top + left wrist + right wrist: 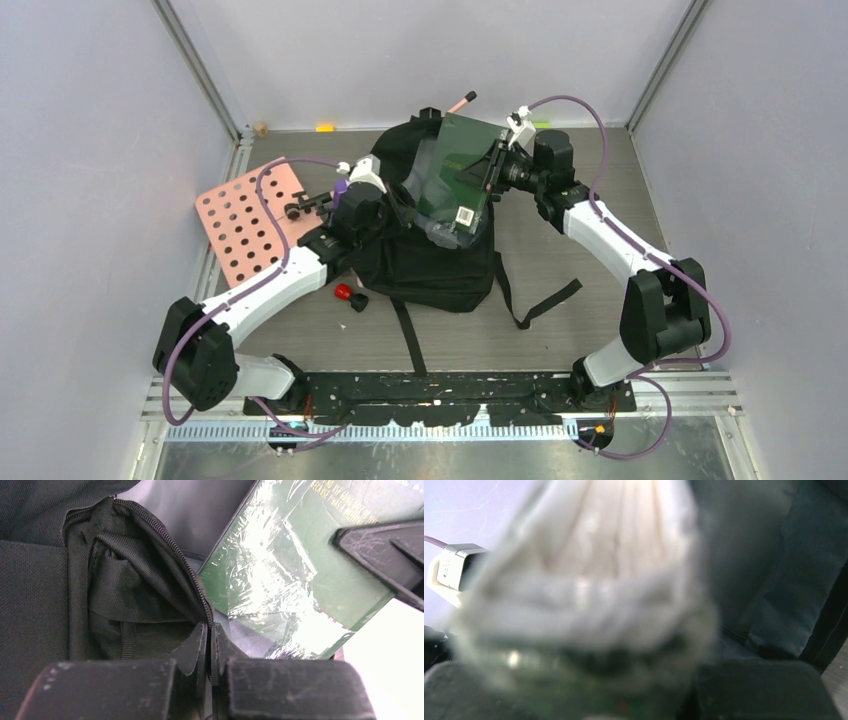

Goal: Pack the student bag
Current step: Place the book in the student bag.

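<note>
In the top view, the student bag (430,265), a large black soft fabric backpack, lies in the middle of the table. Its mouth points toward the far edge and its straps trail toward the near edge. Your right gripper (492,172) is clamped on a flat dark green book wrapped in clear film (455,170) and holds it tilted over the mouth. You cannot tell here whether the book's lower end is inside yet. Your left gripper (392,205) sits at the left rim of the mouth. A pink perforated board (250,225) lies by the table's left edge. A small red and black piece (348,295) rests just beside the bag's near left corner. Both are outside the bag.

In the left wrist view, your fingers (192,647) are pinched tight on the zipper edge of the bag (125,580), which seems to hold that side open. The book (300,570) hangs just beyond the rim and is not seated.

The right wrist view is mostly blur. The book's pale page edge (589,590) fills the lens, with dark bag fabric (774,570) behind it on the right. The fingers can't be read here, so rely on the top view for that grip.

You look to be partway through the first item. The mouth is open and the book is poised over it, but nothing is visibly packed. The loose pieces and the zip probably remain.
</note>
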You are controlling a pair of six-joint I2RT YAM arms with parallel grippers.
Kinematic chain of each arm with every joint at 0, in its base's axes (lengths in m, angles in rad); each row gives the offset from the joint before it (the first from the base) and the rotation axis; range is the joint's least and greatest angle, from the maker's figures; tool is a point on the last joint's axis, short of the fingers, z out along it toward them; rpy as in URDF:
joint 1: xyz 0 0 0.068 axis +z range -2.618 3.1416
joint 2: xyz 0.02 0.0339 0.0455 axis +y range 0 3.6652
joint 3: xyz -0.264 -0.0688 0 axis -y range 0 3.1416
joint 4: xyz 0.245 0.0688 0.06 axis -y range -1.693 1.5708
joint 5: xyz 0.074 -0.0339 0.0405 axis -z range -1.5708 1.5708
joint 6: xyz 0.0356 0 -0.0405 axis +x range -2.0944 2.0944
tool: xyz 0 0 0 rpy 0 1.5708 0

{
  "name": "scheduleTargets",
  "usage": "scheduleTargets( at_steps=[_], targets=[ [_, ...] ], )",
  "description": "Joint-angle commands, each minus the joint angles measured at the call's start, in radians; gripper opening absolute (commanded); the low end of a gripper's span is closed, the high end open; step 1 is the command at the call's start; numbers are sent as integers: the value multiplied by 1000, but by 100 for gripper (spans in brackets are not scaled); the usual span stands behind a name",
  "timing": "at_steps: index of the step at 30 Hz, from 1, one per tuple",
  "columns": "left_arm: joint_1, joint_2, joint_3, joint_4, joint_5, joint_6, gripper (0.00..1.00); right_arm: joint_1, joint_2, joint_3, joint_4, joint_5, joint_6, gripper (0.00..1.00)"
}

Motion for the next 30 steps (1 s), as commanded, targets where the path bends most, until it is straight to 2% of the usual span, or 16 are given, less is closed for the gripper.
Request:
scheduleTargets(
  at_steps=[1,5,11,20,23,24,25,26,27,28,29,30],
  targets=[
    [-3,-67,60,32,48,4,0,0,-17,153,16,6,-96,0],
    [-4,-98,167,-85,109,61,0,-25,77,261,31,-28,-104,0],
    [3,-102,221,-53,162,74,0,-34,245,409,8,-213,-129,0],
    [107,-34,327,-11,219,109,0,-21,228,265,117,-429,-30,1],
    [132,-6,353,8,245,124,0,-5,223,246,53,-466,-85,1],
    [142,7,364,13,254,126,0,1,222,246,-18,-446,-110,2],
    [148,16,373,15,260,128,0,4,222,247,-91,-431,-164,6],
    [156,24,378,15,261,130,0,5,220,251,-134,-390,-186,16],
    [162,31,386,17,263,130,0,5,218,254,-170,-362,-228,23],
    [168,37,392,18,263,134,0,5,208,262,-237,-311,-248,37],
    [174,43,396,17,262,136,0,4,201,267,-285,-287,-275,45],
    [179,49,400,14,263,137,0,4,185,279,-302,-242,-286,60]
  ],
)
